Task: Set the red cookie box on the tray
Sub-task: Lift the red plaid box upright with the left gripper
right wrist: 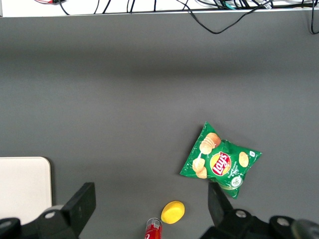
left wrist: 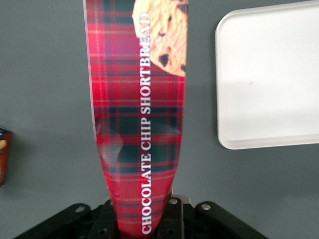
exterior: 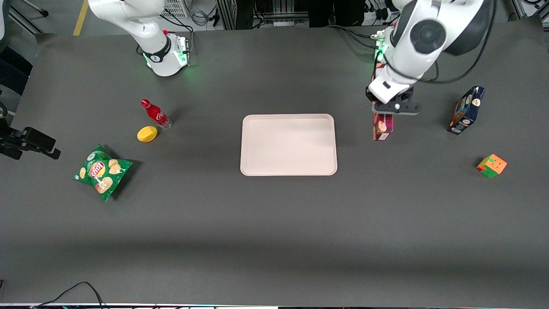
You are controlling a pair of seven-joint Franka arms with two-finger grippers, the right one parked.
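While the tray [exterior: 288, 144] lies bare on the table [exterior: 274, 240], the gripper [exterior: 391, 110] hangs beside it toward the working arm's end, its 2 fingers clamped on the upright red cookie box [exterior: 382, 127].

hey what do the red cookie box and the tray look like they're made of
The red cookie box, held in the gripper, looks like printed glossy cardboard: sharp plaid print, soft sheen, and a slight dent in its face. The tray beside it looks like smooth moulded plastic, matte cream, with rounded corners and a low rolled rim; melamine is possible.
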